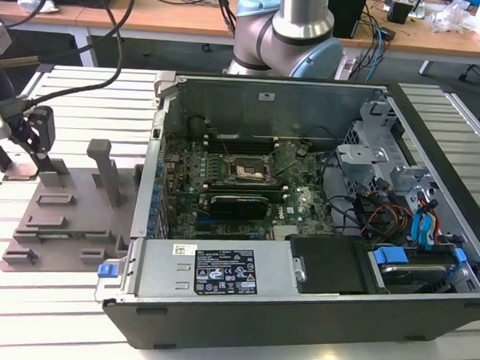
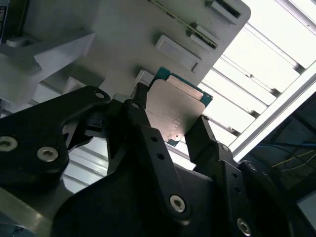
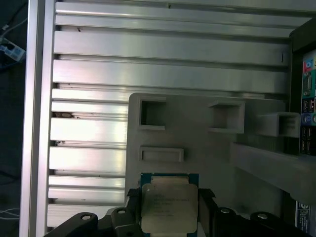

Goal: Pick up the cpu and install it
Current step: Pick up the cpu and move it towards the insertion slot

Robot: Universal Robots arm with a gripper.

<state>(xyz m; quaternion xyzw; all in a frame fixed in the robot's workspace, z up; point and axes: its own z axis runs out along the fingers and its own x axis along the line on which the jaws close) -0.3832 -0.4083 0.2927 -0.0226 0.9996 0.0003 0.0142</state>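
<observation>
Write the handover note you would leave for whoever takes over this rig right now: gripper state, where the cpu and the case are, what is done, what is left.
Gripper: over the grey holder block, at the exterior view's left; fingers shut on the cpu, one on each side edge.
Cpu: shows between the fingers in both wrist views, silver top facing the cameras, just above the holder block. Whether it is already lifted clear is not certain.
Computer case: lies open on the slatted table; the motherboard socket is empty.
Done: cpu gripped.
Left: carrying it to the socket and installing it.
</observation>
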